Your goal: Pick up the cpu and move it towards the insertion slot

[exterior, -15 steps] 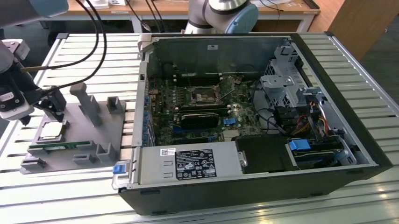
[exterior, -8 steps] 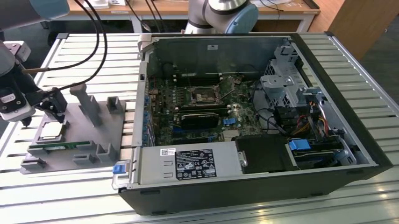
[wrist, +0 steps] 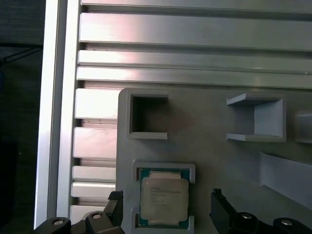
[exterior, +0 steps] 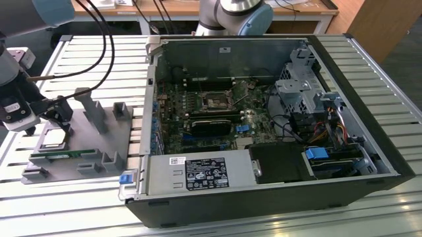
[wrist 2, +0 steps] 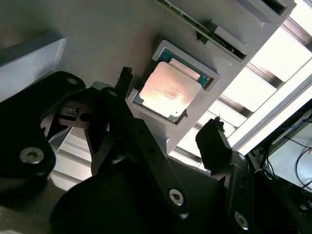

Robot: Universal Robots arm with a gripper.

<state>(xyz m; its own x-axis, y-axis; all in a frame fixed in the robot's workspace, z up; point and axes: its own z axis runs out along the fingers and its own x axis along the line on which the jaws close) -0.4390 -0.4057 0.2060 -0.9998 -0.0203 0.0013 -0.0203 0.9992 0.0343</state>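
The cpu (exterior: 54, 138), a flat square chip with a silver-grey top, lies in its raised nest on the grey holder plate (exterior: 99, 143) at the exterior view's left. My gripper (exterior: 58, 122) hangs just above it, open. In both wrist views the two black fingers stand on either side of the cpu (wrist: 164, 199) (wrist 2: 169, 90), apart from its edges, with my gripper (wrist: 166, 197) (wrist 2: 169, 105) centred over it. The insertion slot (exterior: 216, 101), a square socket with a dark centre and metal frame, sits on the motherboard inside the open computer case (exterior: 343, 153).
A green memory stick (exterior: 63, 154) lies on the holder plate beside the cpu, among upright grey brackets (exterior: 92, 111). The slatted aluminium table (exterior: 99, 54) carries everything. Black cables (exterior: 99, 29) hang over the table at the back left. My arm's base (exterior: 234, 15) stands behind the case.
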